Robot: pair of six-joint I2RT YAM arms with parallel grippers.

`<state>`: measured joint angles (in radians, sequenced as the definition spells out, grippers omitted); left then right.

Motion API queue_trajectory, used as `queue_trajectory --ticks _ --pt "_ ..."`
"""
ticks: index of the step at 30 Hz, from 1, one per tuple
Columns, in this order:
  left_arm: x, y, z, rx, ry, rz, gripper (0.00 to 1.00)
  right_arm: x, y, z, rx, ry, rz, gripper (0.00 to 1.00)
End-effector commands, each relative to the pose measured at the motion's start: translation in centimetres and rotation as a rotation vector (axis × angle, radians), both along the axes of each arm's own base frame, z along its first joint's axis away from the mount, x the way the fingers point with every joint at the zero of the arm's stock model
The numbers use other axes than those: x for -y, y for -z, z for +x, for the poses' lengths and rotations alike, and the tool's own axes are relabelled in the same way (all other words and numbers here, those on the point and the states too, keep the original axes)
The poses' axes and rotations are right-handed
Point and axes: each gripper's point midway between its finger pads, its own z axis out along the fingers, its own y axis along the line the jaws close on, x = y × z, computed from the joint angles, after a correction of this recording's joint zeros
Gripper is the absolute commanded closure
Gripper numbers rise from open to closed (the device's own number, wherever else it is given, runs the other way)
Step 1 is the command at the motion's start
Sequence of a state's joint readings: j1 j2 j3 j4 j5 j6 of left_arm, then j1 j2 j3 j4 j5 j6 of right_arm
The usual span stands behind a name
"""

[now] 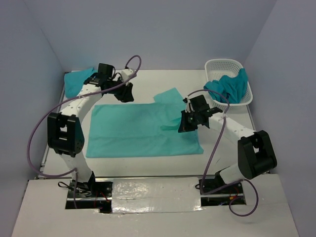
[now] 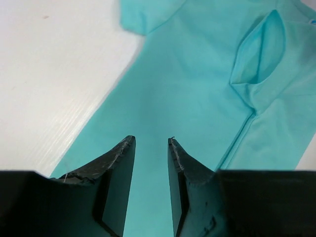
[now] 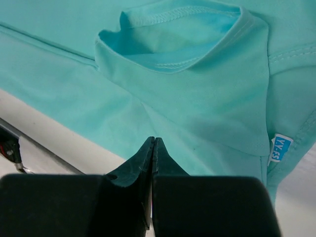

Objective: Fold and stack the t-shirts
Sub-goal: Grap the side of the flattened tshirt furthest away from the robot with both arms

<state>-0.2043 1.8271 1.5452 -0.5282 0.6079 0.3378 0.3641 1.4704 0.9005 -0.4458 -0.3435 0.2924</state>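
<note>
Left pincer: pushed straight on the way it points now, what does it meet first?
The spread t-shirt: its teal cloth fills the line beyond the open left pincer. How far off is unclear.

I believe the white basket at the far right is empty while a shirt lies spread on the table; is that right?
Not quite: the top view shows the basket holding a crumpled teal shirt. The spread shirt does lie on the table.
</note>
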Motion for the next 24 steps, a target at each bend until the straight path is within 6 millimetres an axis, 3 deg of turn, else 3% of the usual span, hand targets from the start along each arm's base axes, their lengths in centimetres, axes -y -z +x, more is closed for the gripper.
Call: queue_trajectory --ticks 1,3,5,8,10,14,17,22,24 --pt "-2.5 -0.7 -1.7 -0.034 -0.076 0.04 0.55 -0.5 -0.2 -0.4 0.006 -0.016 -0.002 1.0" --pt "-4.9 -0.3 -1.4 -0.059 -0.179 0.075 0.56 -1.3 0.5 0.6 -0.012 -0.022 -0.014 1.0" --pt "-6.9 -0.5 -1.5 -0.071 -0.254 0.088 0.57 -2.0 2.5 1.5 -0.079 -0.041 -0.045 1.0" --pt "-9.0 -1.0 -2.0 -0.049 -0.316 0.098 0.57 -1.8 4.5 2.5 -0.128 -0.042 -0.096 1.0" --pt "-10.8 -1.3 -2.2 -0.03 -0.361 0.115 0.57 -2.1 3.8 3.8 -0.11 -0.045 -0.11 1.0" --pt "-14.1 0.2 -2.9 -0.048 -0.434 0.151 0.57 -3.6 2.7 7.1 -0.067 -0.029 -0.088 1.0" --pt "-15.5 0.8 -3.0 -0.051 -0.485 0.185 0.56 -4.3 2.4 8.8 -0.07 0.0 -0.078 1.0" --pt "-17.6 1.9 -2.7 -0.064 -0.561 0.211 0.56 -3.5 4.7 10.0 -0.117 0.04 -0.157 1.0" --pt "-19.3 2.2 -2.3 -0.075 -0.62 0.206 0.56 -3.8 3.7 11.5 -0.092 0.034 -0.16 1.0"
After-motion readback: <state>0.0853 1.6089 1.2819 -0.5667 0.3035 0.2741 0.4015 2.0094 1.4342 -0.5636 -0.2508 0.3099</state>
